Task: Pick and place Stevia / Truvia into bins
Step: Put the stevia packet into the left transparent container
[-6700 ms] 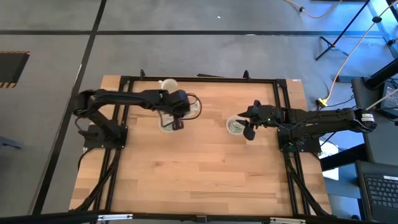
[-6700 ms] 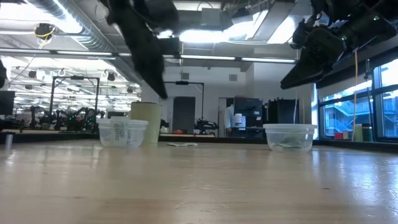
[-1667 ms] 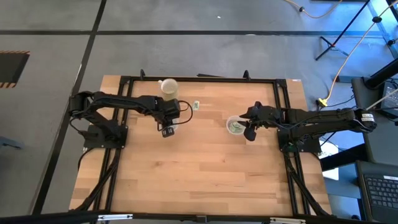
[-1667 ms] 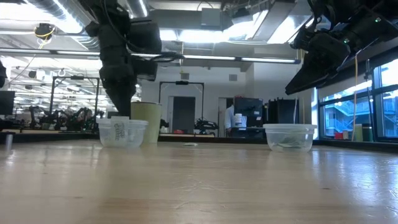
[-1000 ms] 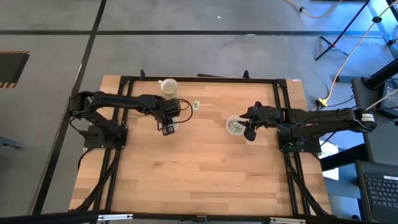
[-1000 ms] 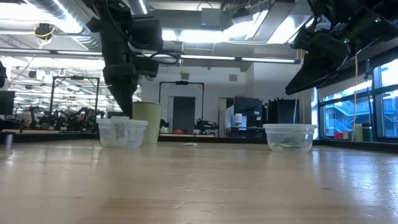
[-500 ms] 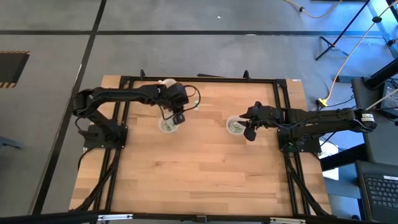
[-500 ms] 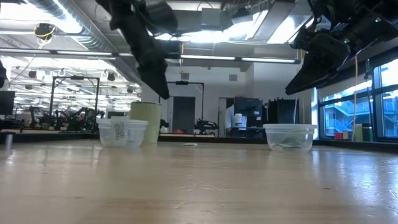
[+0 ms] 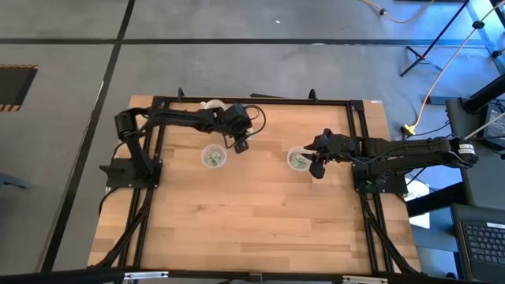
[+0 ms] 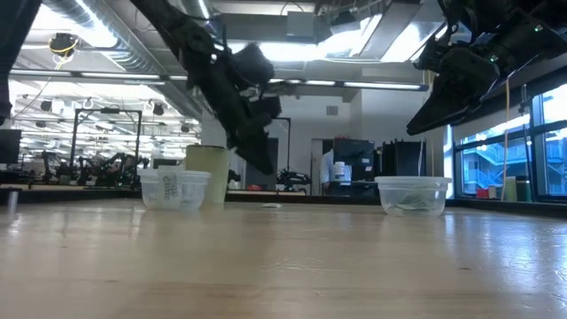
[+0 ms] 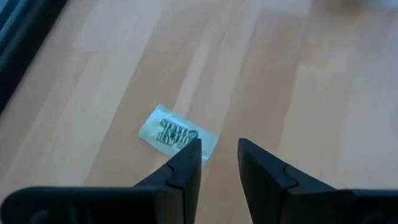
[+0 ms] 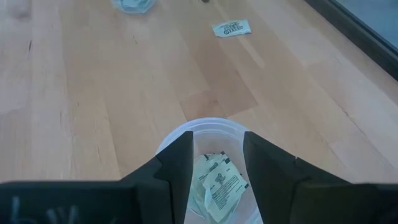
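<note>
1. Left hand (image 11: pixel 214 163), fingers slightly parted and empty, hovering over one Stevia packet (image 11: pixel 178 132) on the wooden surface (image 9: pixel 260 213).
2. Right hand (image 12: pixel 214 155) open above bin (image 9: pixel 298 159); packets inside visible from its wrist.
3. Second bin (image 9: pixel 213 157) near left hand; office room behind.

Low across the wooden tabletop (image 10: pixel 283 266); two clear plastic cups stand on it, well apart; left cup (image 10: pixel 175 190) holds a packet (image 10: pixel 171 185) standing upright against its wall; an opaque cream cup (image 10: pixel 209 174) stands just behind it, taller; right cup (image 10: pixel 413 195) is wider, with pale packets lying low inside; one flat packet (image 10: pixel 270 206) lies on the tabletop between the cups, far back; left gripper (image 10: pixel 259 152) hangs above that packet, clear of the surface; right gripper (image 10: pixel 443 97) hangs above the right cup; a person (image 10: pixel 329 168) stands far off in the room behind.
</note>
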Motion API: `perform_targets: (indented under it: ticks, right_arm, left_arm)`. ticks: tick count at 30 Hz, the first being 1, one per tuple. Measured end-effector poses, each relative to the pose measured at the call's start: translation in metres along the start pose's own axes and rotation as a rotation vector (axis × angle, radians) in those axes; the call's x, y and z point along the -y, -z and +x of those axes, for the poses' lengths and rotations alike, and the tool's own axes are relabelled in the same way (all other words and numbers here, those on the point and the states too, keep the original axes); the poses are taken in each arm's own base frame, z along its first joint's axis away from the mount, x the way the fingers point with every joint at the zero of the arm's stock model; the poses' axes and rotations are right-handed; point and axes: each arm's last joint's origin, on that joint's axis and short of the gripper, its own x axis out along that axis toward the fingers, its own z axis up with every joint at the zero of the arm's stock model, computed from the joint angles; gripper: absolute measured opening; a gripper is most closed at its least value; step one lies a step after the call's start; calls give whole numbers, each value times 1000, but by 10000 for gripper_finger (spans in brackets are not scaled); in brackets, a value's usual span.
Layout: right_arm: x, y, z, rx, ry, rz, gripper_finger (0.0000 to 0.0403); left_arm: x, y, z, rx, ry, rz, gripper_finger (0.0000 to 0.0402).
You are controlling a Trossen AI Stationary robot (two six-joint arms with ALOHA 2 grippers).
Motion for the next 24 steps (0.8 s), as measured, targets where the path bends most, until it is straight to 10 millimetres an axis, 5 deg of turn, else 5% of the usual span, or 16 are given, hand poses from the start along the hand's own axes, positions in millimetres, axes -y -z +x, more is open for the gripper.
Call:
perform_targets:
  ticks: [8,24]
  right_arm:
    - [0,0,0,-2,1,0,145]
    - [0,0,0,-4,1,-1,145]
  left_arm:
    - [-1,7,31,-3,-49,3,100]
    - [-2,19,50,-64,-65,1,99]
